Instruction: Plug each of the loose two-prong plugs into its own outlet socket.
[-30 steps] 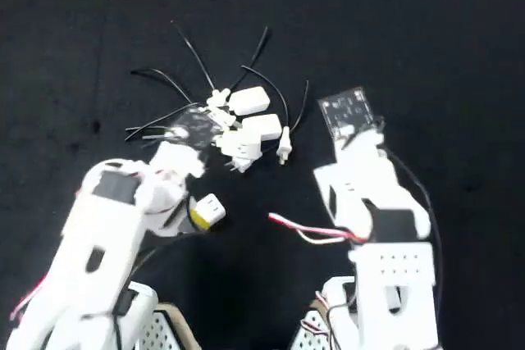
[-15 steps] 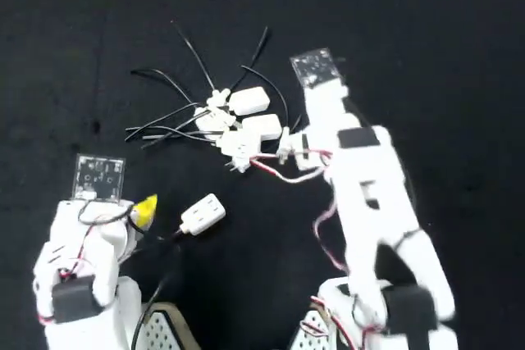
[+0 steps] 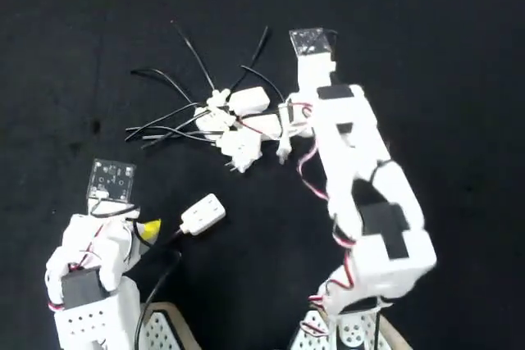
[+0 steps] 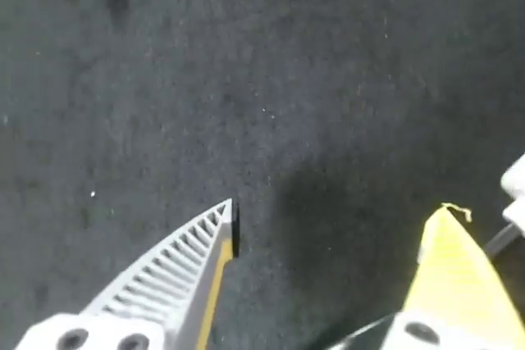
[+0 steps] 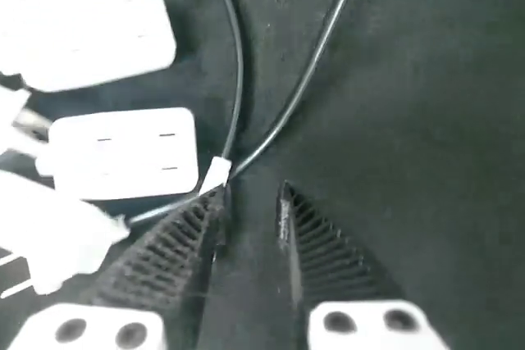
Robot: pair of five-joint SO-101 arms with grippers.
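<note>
Right arm has stretched further over the pile since half a second ago, and the left arm has pulled back toward the near-left corner. Left gripper (image 4: 336,212) is spread wide with nothing in it, bare black cloth (image 3: 49,79) beyond. Lone white socket (image 3: 203,214) lies just beside it, its dark cord trailing toward the near edge. Pile of white sockets and plugs (image 3: 238,120) with black cords sits mid-table. Right gripper (image 5: 253,193) is at the pile's right side, fingers a narrow gap apart, holding nothing, one tip just beside a cord (image 5: 283,112). Wide bare cloth lies right of that arm.
</note>
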